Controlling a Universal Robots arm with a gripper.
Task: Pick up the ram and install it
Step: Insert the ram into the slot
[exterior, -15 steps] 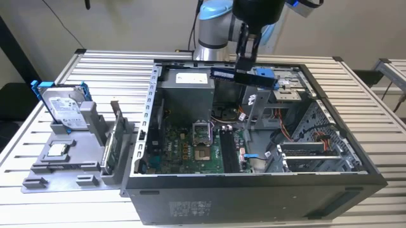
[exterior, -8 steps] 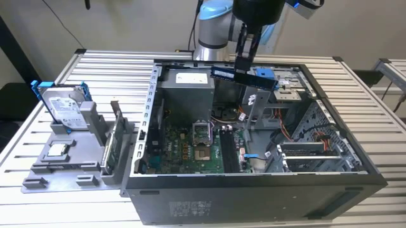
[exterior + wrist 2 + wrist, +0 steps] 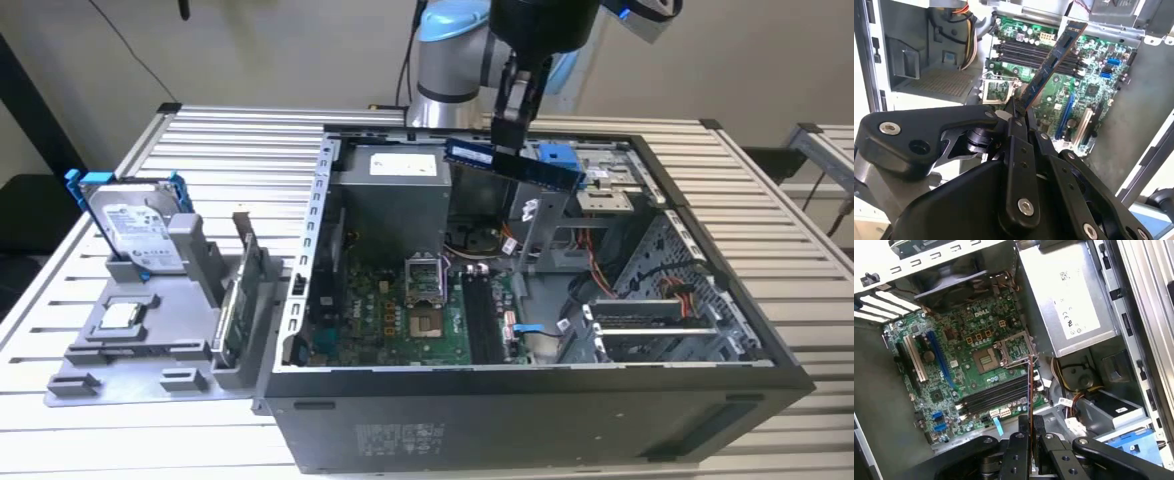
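While the arm hangs above the open computer case, we see its gripper with the fingers pinched together on the ram, so that the thin card sits clamped between them with no gap showing. In the exterior view the ram is in the air and tilted, its end toward the exterior view's right lower than the other. It is above the part of the case farther from the camera, near the grey power supply and well clear of the motherboard below. In the second wrist view the ram runs out from the gripper as a long dark strip, its far end over the black memory slots and apart from them. In the first wrist view the ram shows edge-on as a thin line running out from the gripper and crossing the memory slots beside the processor socket. On the slatted counter, at the exterior view's left, a silver hard drive with blue rails stands in a grey holder, well apart from the gripper.
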